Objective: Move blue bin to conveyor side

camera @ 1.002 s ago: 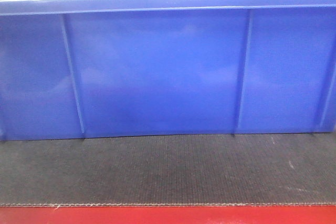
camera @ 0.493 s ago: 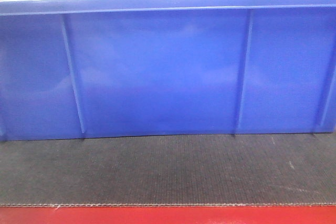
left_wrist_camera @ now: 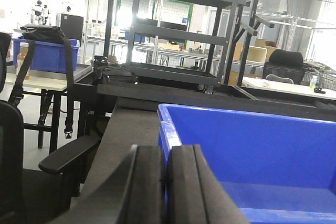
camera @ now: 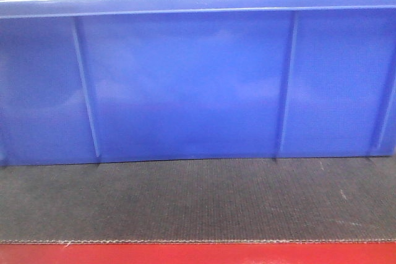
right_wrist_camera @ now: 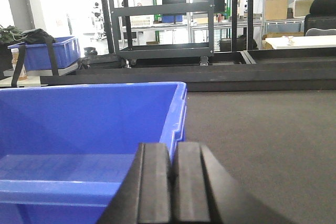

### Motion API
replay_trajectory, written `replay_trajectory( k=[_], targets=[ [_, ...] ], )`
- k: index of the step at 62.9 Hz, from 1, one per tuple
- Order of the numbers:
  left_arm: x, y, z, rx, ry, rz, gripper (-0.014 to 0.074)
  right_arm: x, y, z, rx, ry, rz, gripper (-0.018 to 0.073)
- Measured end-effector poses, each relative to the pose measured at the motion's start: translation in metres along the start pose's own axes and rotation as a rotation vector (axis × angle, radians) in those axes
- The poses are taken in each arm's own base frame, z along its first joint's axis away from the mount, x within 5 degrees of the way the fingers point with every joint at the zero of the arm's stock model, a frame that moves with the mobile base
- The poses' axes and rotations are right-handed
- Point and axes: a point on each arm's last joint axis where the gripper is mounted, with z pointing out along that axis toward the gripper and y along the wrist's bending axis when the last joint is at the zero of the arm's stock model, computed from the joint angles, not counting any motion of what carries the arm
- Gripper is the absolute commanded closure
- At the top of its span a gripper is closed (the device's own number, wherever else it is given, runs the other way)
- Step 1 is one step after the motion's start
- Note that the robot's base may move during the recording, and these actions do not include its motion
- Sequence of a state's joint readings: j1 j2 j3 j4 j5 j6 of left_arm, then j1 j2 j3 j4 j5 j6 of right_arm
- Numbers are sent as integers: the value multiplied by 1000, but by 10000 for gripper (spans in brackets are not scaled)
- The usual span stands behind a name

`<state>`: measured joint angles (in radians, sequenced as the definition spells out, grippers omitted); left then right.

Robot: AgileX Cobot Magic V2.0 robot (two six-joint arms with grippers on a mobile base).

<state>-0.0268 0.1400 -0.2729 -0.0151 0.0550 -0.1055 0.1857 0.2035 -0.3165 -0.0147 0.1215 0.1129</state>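
Left jaws: I see my left gripper (left_wrist_camera: 166, 182) with its two black fingers pressed close together. The thin side wall of the big shiny blue plastic bin (camera: 185, 85) runs right into the slit between them, so they are clamped on that wall.
Right jaws: my right gripper (right_wrist_camera: 172, 182) looks the same. Its two black fingers are squeezed onto the bin's other side wall, at the rim.
Inside the bin: in the left wrist view the blue floor and far wall show to the right of my fingers. In the right wrist view they show to the left. I see nothing lying on the parts of the floor that show.
Where the bin is: it sits flat and upright on the wide dark grey woven belt (camera: 198, 199). Its long wall with thin ribs fills most of the front view.
Belt in front: a strip of bare belt lies between the bin and the red front edge (camera: 198, 253).
Belt at the sides: dark belt runs on past each end wall.
Farther out: a black metal shelf cart (right_wrist_camera: 163, 24) stands behind the belt. A smaller blue crate (left_wrist_camera: 47, 55) rests on a table at the left, with a black bag (left_wrist_camera: 42, 30) on top. A black office chair (left_wrist_camera: 31, 166) is near my left arm.
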Motion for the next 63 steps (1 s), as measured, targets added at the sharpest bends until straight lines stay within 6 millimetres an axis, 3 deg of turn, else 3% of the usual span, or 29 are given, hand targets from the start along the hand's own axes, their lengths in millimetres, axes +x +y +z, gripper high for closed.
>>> replay_trajectory(
  k=[10,23,41,63],
  targets=[
    [0,0,0,0,0,0,585,10,-1,1,2,22,13,648],
    [0,0,0,0,0,0,585,49,-10,-2,81,92,-42,648],
    [0,0,0,-2,0,0,585,85,-16,-14,144,75,-32,648],
    [0,0,0,-2,-4,0,585,89,-16,-14,144,73,-31,648]
  ],
)
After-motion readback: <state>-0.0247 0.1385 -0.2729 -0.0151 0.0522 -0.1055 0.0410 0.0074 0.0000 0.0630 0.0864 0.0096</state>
